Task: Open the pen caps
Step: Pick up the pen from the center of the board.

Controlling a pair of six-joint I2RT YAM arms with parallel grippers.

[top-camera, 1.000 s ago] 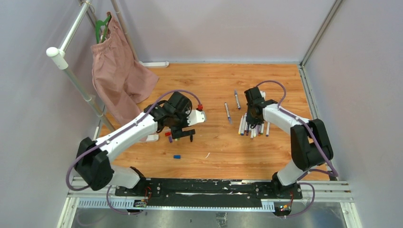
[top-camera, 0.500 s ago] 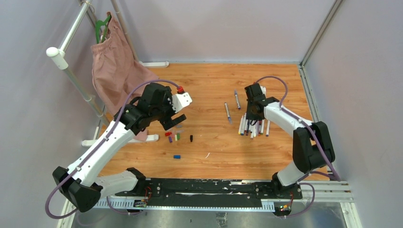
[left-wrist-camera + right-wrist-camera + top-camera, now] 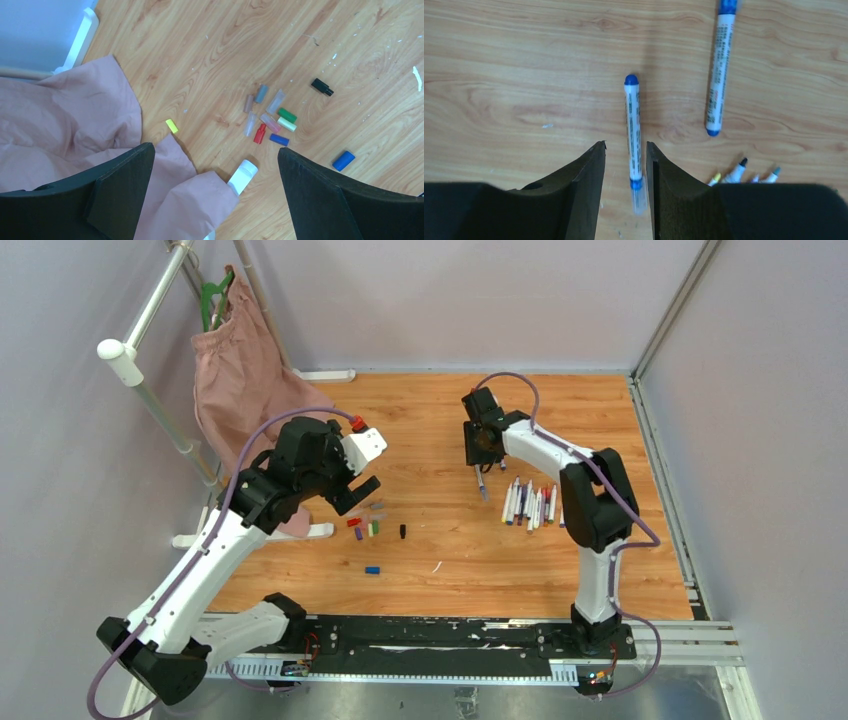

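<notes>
Several loose pen caps (image 3: 267, 120) in red, blue, green, grey and clear lie in a cluster on the wood floor (image 3: 372, 528). A black cap (image 3: 322, 87), a blue cap (image 3: 343, 160) and a yellow cap (image 3: 171, 125) lie apart from them. My left gripper (image 3: 215, 152) hangs wide open above and left of the cluster (image 3: 358, 480), holding nothing. My right gripper (image 3: 625, 146) is open over a capped blue pen (image 3: 633, 132), which lies on the floor between the fingers, its clear cap end (image 3: 638, 197) toward me. A second capped pen (image 3: 719, 75) lies to the right.
A pile of uncapped pens (image 3: 530, 502) lies right of the right gripper. Pink shorts (image 3: 75, 130) hang from a white rack (image 3: 150, 310) at the left and drape over its foot (image 3: 243, 176). Grey walls close the workspace.
My left arm rose and drew back left, off the caps, staying wide open. My right gripper left the pen pile, moved forward-left over the capped pen, and its jaws spread.
</notes>
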